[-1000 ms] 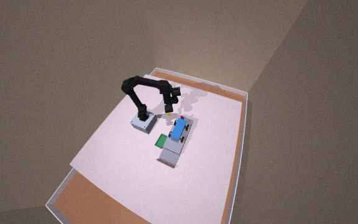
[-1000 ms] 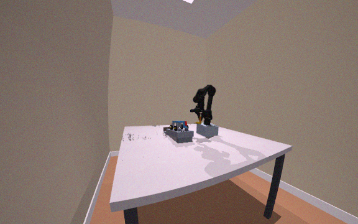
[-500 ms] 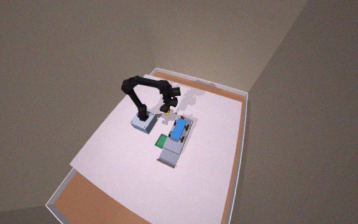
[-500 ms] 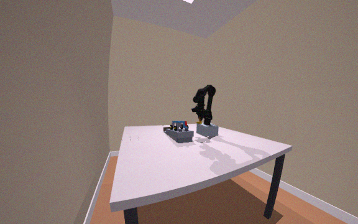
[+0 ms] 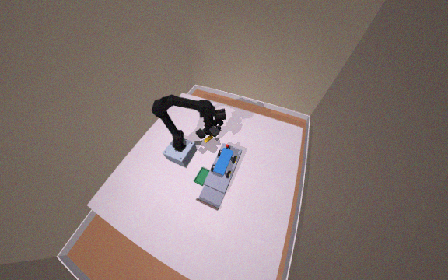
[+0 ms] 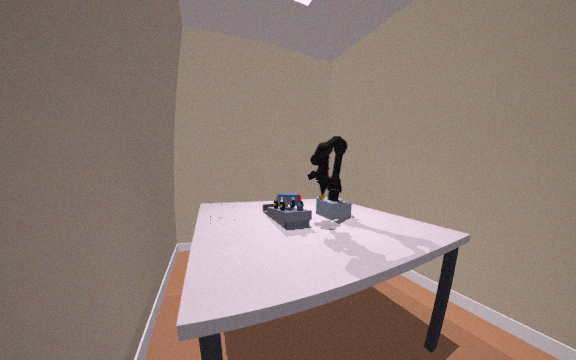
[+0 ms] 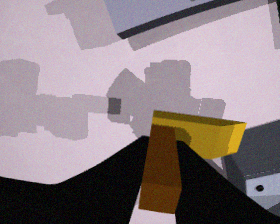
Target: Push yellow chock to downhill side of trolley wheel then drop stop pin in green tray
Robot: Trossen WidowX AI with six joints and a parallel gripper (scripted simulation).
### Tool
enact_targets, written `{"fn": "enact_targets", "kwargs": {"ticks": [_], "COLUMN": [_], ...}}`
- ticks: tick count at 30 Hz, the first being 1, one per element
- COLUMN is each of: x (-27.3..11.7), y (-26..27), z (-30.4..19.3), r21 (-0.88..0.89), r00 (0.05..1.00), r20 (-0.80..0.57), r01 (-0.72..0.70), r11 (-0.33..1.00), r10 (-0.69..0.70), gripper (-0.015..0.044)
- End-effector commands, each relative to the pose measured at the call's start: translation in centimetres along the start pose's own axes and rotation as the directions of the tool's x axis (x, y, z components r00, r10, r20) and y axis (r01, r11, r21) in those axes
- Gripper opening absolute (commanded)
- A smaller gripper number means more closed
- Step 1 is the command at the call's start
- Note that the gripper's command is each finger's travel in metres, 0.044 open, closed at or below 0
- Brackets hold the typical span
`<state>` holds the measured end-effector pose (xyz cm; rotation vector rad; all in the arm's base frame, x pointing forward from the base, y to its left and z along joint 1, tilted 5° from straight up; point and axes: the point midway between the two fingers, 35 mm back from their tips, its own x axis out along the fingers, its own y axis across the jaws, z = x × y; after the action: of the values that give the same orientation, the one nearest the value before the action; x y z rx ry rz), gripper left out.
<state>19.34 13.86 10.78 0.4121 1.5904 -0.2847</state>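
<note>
My gripper (image 5: 209, 135) (image 7: 161, 145) is shut on the orange handle of the yellow chock (image 5: 208, 139) (image 6: 322, 197) (image 7: 206, 137). It holds the chock in the air between the robot base and the ramp's uphill end; the chock's black rubber base cannot be made out. The blue trolley (image 5: 223, 161) (image 6: 286, 195) stands on the grey ramp (image 5: 215, 183) (image 6: 295, 216) (image 7: 156, 12). The red-headed stop pin (image 5: 227, 146) (image 6: 299, 198) stands at the trolley's uphill end. The green tray (image 5: 201, 176) lies beside the ramp and looks empty.
The grey robot base (image 5: 180, 156) (image 6: 333, 208) (image 7: 268, 186) stands on the same side of the ramp as the tray. A raised lip (image 5: 208, 204) closes the ramp's low end. The arm's shadow falls on the table (image 5: 162, 194) (image 6: 238, 260) around the held chock.
</note>
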Motion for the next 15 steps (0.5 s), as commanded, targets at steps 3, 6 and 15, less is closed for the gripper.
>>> {"fn": "enact_targets", "kwargs": {"ticks": [3,6,15], "x": [0.01,0.01,0.01], "y": [-0.06,-0.06,-0.06], "z": [0.05,0.05,0.05], "r21": [0.198,0.298,0.571], "r00": [1.000,1.000,1.000], "r20": [0.004,0.004,0.004], "r01": [0.004,0.003,0.003], "r11": [0.980,0.954,0.821], "r10": [-0.005,-0.005,-0.006], "gripper": [0.0000,0.0000,0.0000]}}
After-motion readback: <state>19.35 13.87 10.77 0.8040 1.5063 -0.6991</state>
